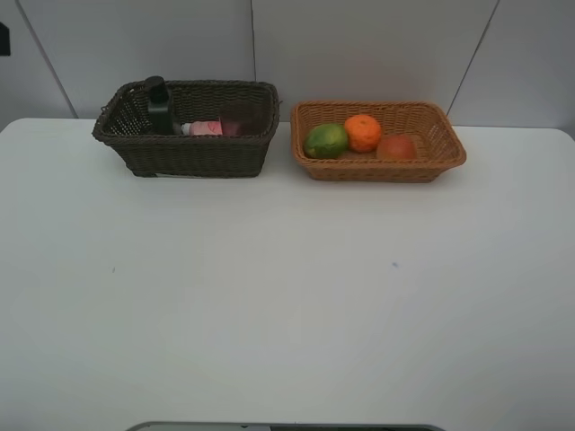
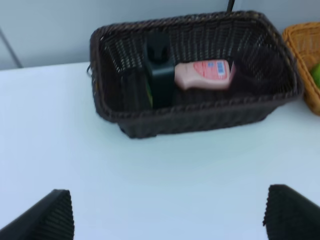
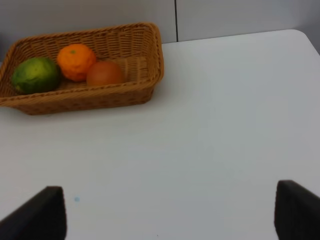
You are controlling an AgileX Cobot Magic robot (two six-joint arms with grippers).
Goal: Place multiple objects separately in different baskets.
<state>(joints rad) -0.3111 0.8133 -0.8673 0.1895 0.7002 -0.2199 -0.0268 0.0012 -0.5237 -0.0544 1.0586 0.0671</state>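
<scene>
The dark brown basket [image 1: 180,157] stands at the back left of the table and holds a dark green pump bottle [image 1: 160,106], a pink bottle [image 1: 205,128] lying down and a mauve cup [image 1: 241,117]. Beside it, the tan basket [image 1: 377,171] holds a green fruit [image 1: 326,141], an orange [image 1: 363,132] and a red-orange peach [image 1: 396,146]. My left gripper [image 2: 167,220] is open and empty, well short of the dark basket [image 2: 190,120]. My right gripper [image 3: 169,215] is open and empty, short of the tan basket [image 3: 90,100]. Only a bit of my left gripper shows in the high view.
The white table [image 1: 287,296] stretches from the baskets to the near edge, with a pale wall behind. The two baskets stand close together with a narrow gap between them. A dark strip [image 1: 287,427] shows at the bottom of the high view.
</scene>
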